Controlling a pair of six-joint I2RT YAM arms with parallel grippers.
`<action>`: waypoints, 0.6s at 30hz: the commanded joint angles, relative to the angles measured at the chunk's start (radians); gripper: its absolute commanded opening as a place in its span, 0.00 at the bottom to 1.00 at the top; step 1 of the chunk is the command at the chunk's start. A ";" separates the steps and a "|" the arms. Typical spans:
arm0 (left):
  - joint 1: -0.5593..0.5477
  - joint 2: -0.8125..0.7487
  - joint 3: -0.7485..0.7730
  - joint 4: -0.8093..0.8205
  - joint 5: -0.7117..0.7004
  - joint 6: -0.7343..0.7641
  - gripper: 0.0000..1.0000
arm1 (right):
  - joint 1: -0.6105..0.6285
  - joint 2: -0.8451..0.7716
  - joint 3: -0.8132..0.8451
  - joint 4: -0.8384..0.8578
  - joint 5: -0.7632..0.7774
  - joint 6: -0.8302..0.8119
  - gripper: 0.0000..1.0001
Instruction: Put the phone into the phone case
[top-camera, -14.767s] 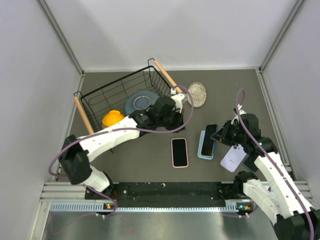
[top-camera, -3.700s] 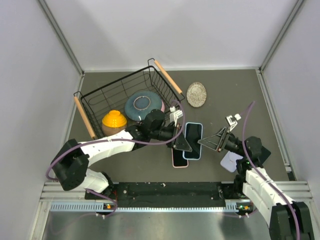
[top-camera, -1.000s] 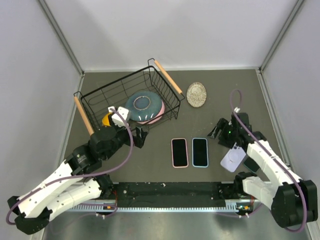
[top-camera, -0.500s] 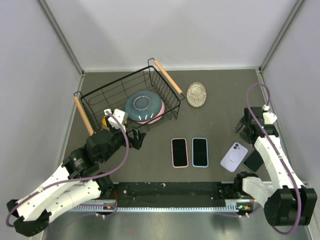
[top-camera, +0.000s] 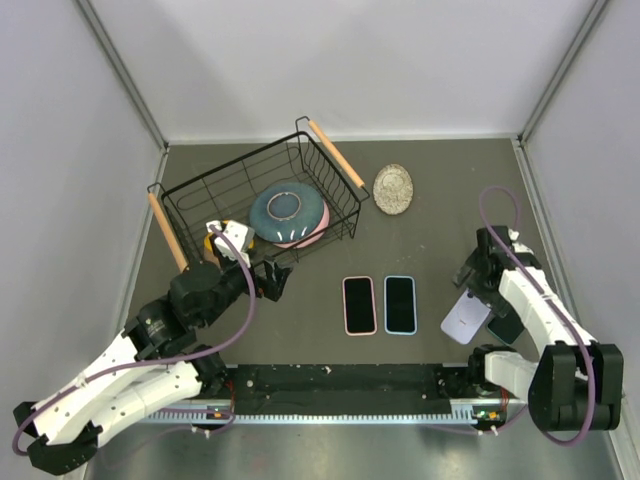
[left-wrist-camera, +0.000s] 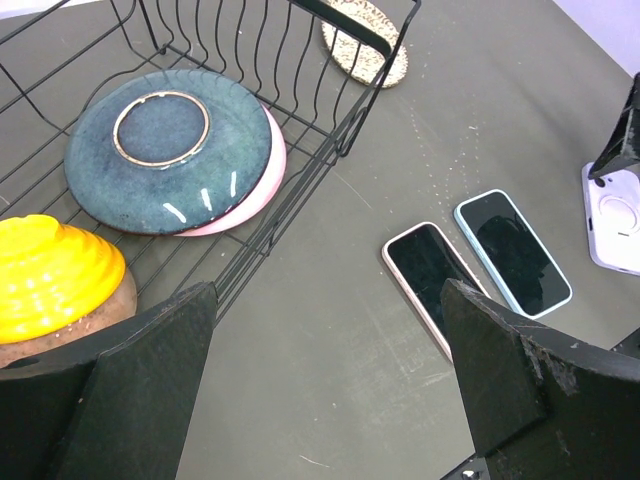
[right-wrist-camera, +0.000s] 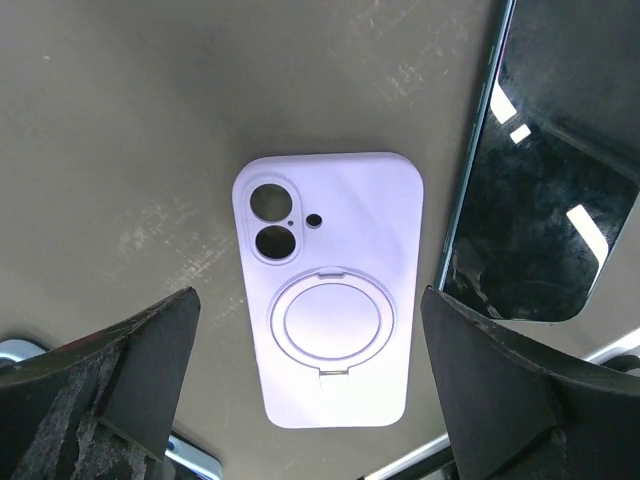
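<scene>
Right gripper (top-camera: 474, 282): jaws spread wide, nothing between them. It has swung back in from the far right edge of the table and now hangs over the lavender phone case (right-wrist-camera: 330, 290). Half a second ago it was well away from the case.

Left gripper (top-camera: 272, 278): also spread and empty. It has pulled back near the wire basket (top-camera: 230, 172) and has hardly moved over the last second.

A few seconds ago both grippers were working together on the blue-cased phone (top-camera: 400, 304). That phone now lies flat and free, just beside the pink-cased phone (top-camera: 359, 304), with neither arm near it. We judge that pair finished.

What is left is the bare dark phone (right-wrist-camera: 545, 210), lying screen up just right of the lavender case, close alongside it and apparently not touching. The case lies back up, with its camera holes and ring stand showing, so its opening faces the table.

Our reading is that the right arm is lining up on this last pair. We think the case needs turning over before the phone can go in.
</scene>
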 joint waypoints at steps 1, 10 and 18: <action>0.000 0.000 -0.005 0.046 0.020 0.013 0.99 | -0.007 0.027 -0.019 0.051 -0.024 0.030 0.92; 0.000 0.002 0.002 0.048 0.025 0.022 0.99 | -0.006 0.111 -0.068 0.140 -0.041 0.005 0.92; 0.000 -0.015 -0.002 0.051 0.014 0.025 0.99 | -0.006 0.146 -0.091 0.237 -0.120 -0.065 0.75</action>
